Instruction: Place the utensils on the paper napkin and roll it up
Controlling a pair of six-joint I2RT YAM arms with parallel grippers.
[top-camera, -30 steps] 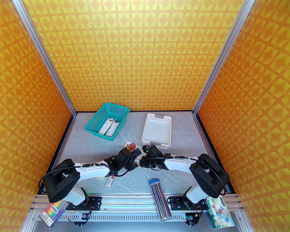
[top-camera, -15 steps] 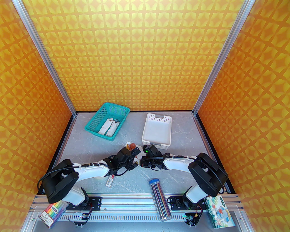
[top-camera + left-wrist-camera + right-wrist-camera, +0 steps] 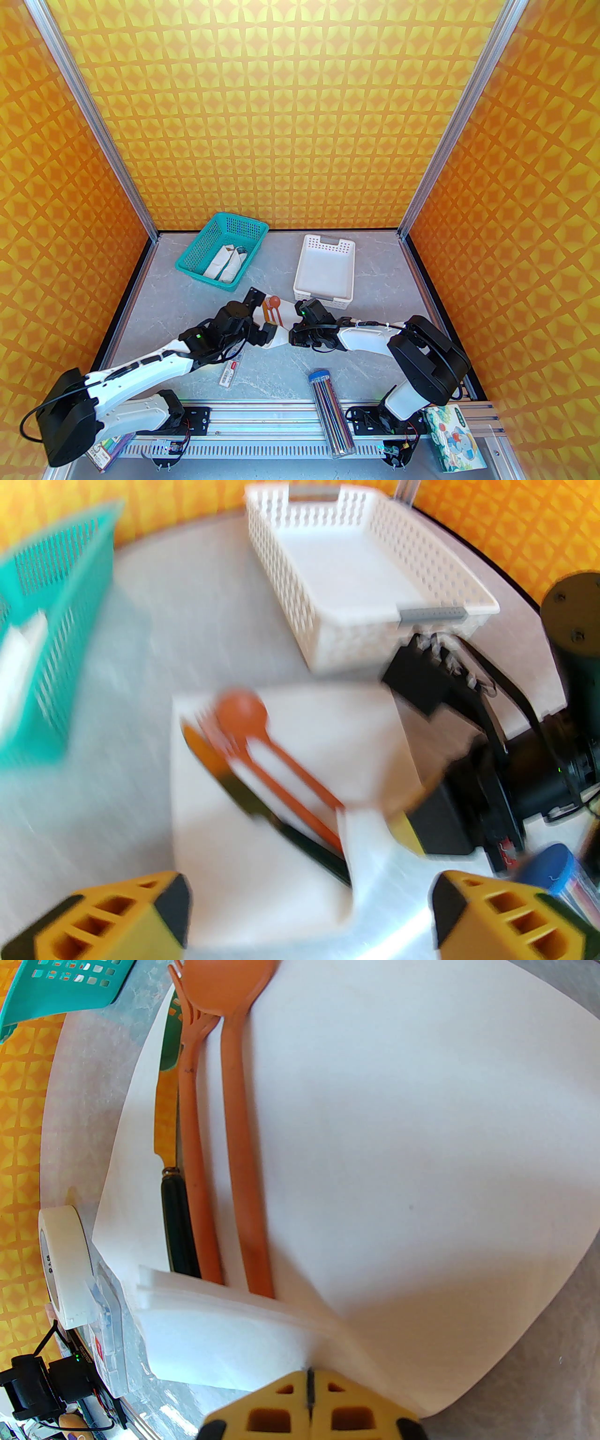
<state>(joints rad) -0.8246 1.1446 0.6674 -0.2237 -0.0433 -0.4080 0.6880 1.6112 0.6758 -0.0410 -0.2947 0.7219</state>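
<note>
Right gripper (image 3: 309, 1400): fingertips pressed together, apparently pinching the near edge of the paper napkin (image 3: 398, 1171) and holding it lifted. That edge is folded back over the handle ends of the utensils, several layers showing at the fold.

Left gripper (image 3: 309, 916): jaws spread wide with nothing between them, hovering low over the napkin's near left part. The wrist view is motion-blurred, so whether it touches the sheet can't be told.

The napkin lies on the table (image 3: 375, 281) between the two arms, just in front of the white tray (image 3: 326, 267). The spoon (image 3: 239, 1147), fork (image 3: 190, 1124) and knife (image 3: 176, 1222) all sit on it, side by side along its left portion, heads toward the far side. The knife is leftmost near the edge, the fork is in the middle and the spoon is on the inside. The spoon bowl overlaps the fork tines.

Progress, judged:
- Placing step looks done, with all three pieces on the sheet.
- Rolling barely started: only the first fold over the handles.
- Most of the napkin is flat and the utensil heads are exposed.
- Left to do: wrap the sheet sideways around the bundle into a tube.

The teal basket (image 3: 220, 234) at far left holds two white rolled bundles (image 3: 222, 265), away from the work area.
</note>
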